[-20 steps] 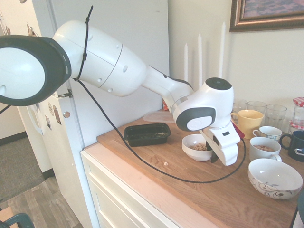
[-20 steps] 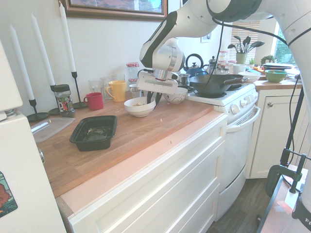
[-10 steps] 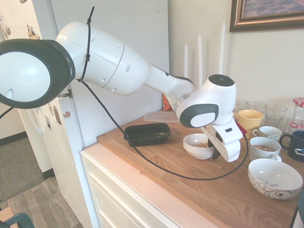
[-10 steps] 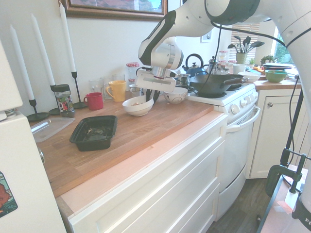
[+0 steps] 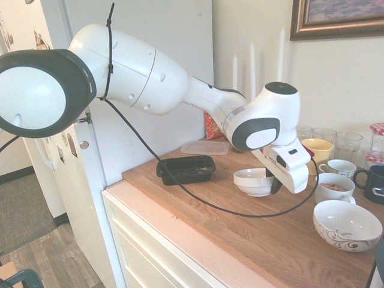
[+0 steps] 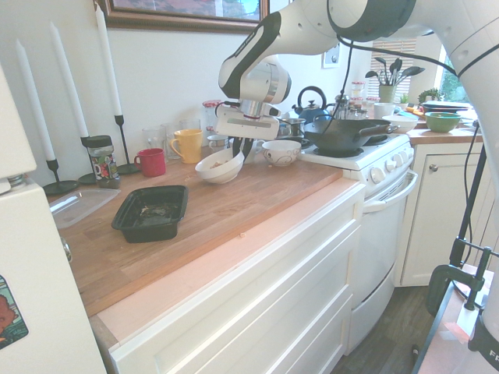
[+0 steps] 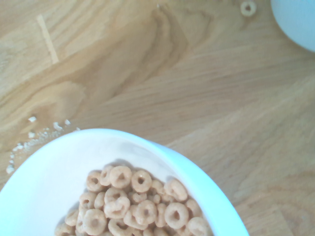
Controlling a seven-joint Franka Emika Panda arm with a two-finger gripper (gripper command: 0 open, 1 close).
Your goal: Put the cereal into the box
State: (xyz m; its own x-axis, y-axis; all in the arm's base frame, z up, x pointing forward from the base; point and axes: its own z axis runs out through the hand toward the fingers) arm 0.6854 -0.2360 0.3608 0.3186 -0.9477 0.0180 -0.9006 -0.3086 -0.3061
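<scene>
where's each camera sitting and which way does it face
First exterior: by the stove at the counter's end, looking along the counter toward the fridge; big arm links and gripper fill the frame.
Second exterior: opposite end, off the counter's front, facing the wall and candles; forearm and gripper show.
Wrist: looking down into the white bowl of cereal; no robot parts visible.
Shared: both exteriors show the bowl lifted and the black box.

The arm (image 5: 138, 75) is glossy white, built of thick rounded segments. Its joints end in flat round caps ringed with dark grey: a large one (image 5: 39, 90) close to the first exterior camera, a smaller one (image 5: 257, 133) at the wrist. Small dark screw holes dot the shell. A thin black cable (image 5: 150, 162), strapped around the big segment, hangs in a loop to the white, boxy hand (image 5: 287, 167).
</scene>
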